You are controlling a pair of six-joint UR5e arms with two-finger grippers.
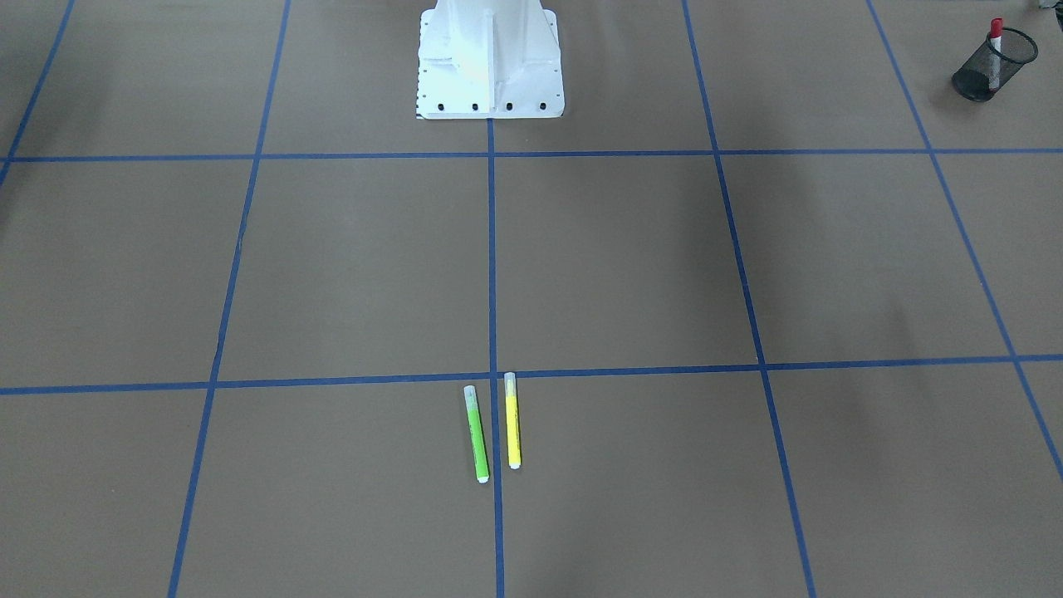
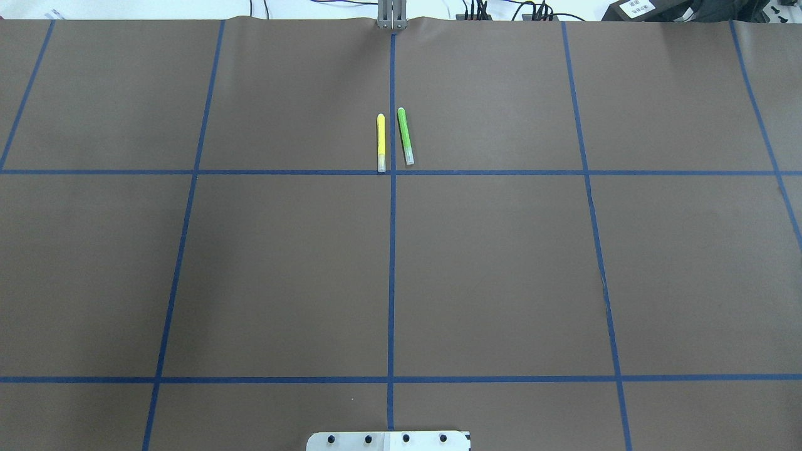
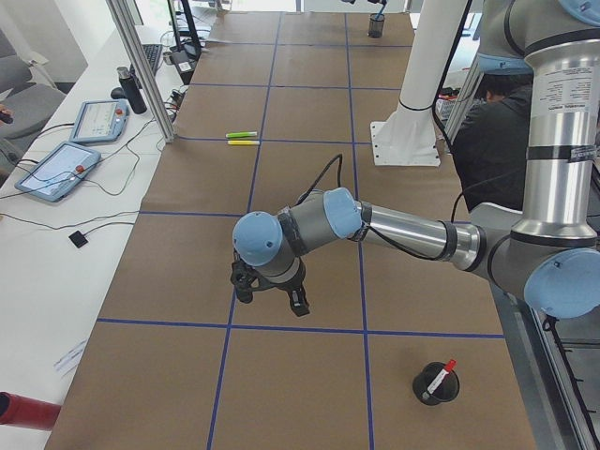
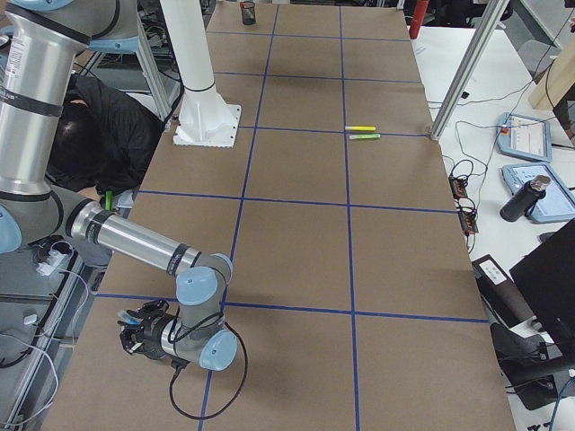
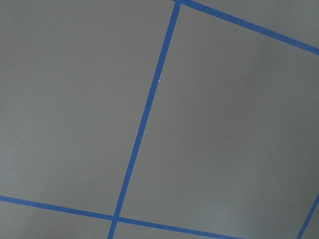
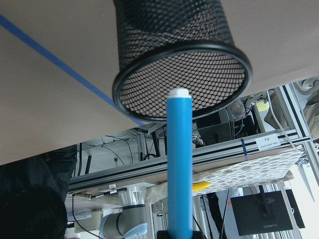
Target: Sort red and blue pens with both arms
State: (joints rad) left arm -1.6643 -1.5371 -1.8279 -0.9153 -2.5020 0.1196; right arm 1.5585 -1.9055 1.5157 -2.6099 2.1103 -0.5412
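The red pen (image 1: 995, 37) stands in a black mesh cup (image 1: 988, 71) on my left side of the table; the same red pen (image 3: 439, 377) shows in the exterior left view. My left gripper (image 3: 272, 292) hangs low over the brown table, some way from that cup; it is open. The blue pen (image 6: 179, 164) is in my right gripper (image 6: 179, 235), which is opening. Its white tip sits in front of the mouth of a second black mesh cup (image 6: 149, 35).
A green highlighter (image 2: 405, 136) and a yellow highlighter (image 2: 381, 142) lie side by side at the table's far middle, next to the centre blue tape line. The white robot base (image 1: 490, 62) stands at the near middle. A person in black sits behind the robot.
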